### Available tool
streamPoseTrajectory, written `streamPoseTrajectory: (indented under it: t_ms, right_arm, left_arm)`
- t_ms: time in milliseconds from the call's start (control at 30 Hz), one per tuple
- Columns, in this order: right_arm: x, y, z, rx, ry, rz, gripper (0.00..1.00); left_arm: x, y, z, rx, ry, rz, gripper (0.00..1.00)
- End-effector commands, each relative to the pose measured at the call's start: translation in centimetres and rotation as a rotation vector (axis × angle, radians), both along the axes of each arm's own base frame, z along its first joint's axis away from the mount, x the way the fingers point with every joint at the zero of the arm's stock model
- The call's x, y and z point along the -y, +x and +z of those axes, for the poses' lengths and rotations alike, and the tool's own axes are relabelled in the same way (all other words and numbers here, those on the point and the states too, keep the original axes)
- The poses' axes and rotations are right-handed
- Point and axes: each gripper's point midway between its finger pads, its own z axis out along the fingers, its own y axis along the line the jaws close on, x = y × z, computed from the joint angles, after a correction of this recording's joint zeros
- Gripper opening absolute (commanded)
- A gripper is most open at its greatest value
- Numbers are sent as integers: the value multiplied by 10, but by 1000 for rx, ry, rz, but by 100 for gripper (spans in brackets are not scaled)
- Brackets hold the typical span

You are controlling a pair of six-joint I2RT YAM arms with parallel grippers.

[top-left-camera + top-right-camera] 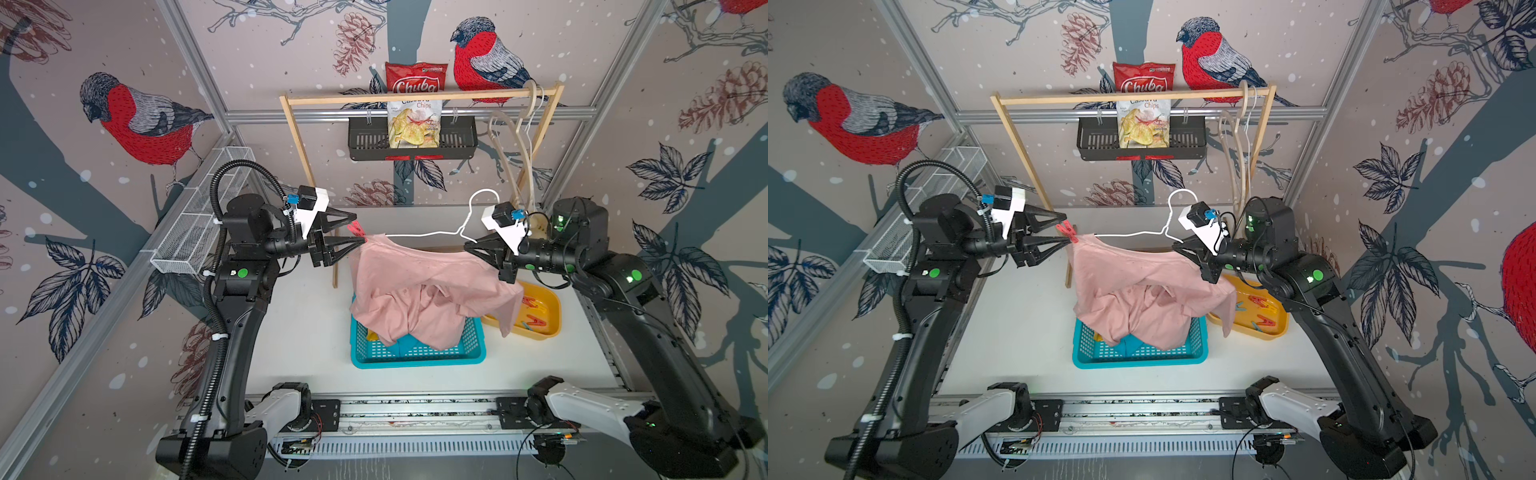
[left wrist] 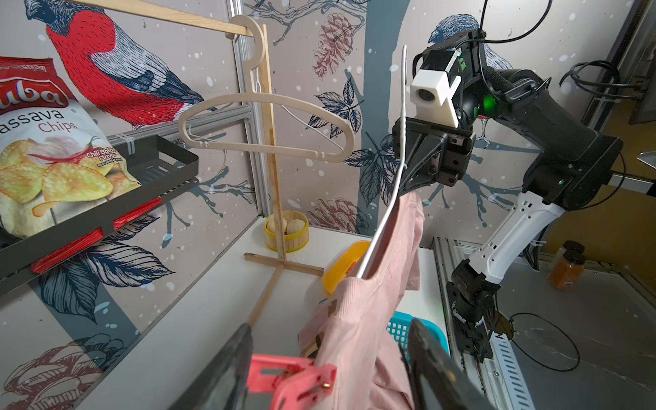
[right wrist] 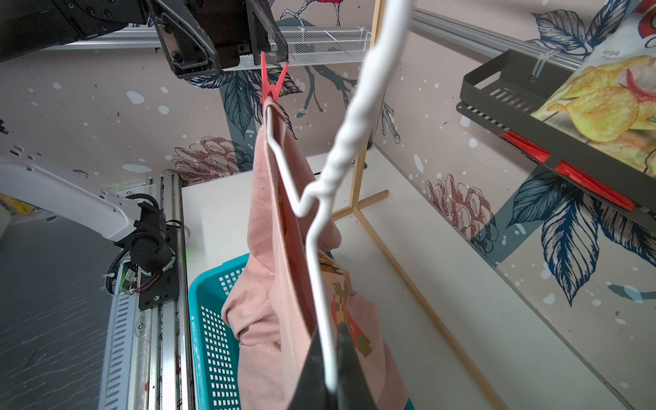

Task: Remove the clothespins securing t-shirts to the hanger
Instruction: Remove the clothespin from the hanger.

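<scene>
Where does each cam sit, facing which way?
Both top views: above the arm bases, looking down at the pale pink t-shirt on the white wire hanger; left arm with left tool, right arm with right tool show.
Left wrist: on the left arm, looking past its fingers and the red-pink plastic clothespin toward the right tool.
Right wrist: on the right arm, looking along the hanger toward the left tool; its fingers show.
Shared: all views show the clothespin.

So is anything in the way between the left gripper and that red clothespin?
Nothing visible is. The red clothespin sits between the open fingers of the left gripper, clipped onto the pink t-shirt.
</scene>
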Motion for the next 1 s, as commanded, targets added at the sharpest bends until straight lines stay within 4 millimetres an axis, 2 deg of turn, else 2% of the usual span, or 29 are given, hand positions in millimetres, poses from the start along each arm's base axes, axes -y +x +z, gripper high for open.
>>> streamPoseTrajectory:
  t_ms: [0,200,500,600,733,967]
  right_arm:
    - [-1,-7,8,6,30,26,0]
    - [-4,-9,11,-4,44,48,0]
    - [-2,-1,-9,-40,5,14,0]
    - [-5,-2,-8,-41,11,31,0]
    - [-7,-6,-1,-27,33,59,0]
    - [-11,-14,5,-38,55,110,0]
  left_arm:
    - [1,-5,3,26,-6,-50,65]
    - [0,-1,-2,18,-5,-22,66]
    - [-8,8,12,80,15,121,67]
    - [-11,11,9,87,36,140,68]
    - [-7,11,-5,27,22,66,67]
    - [-2,1,-4,-28,-14,-60,64]
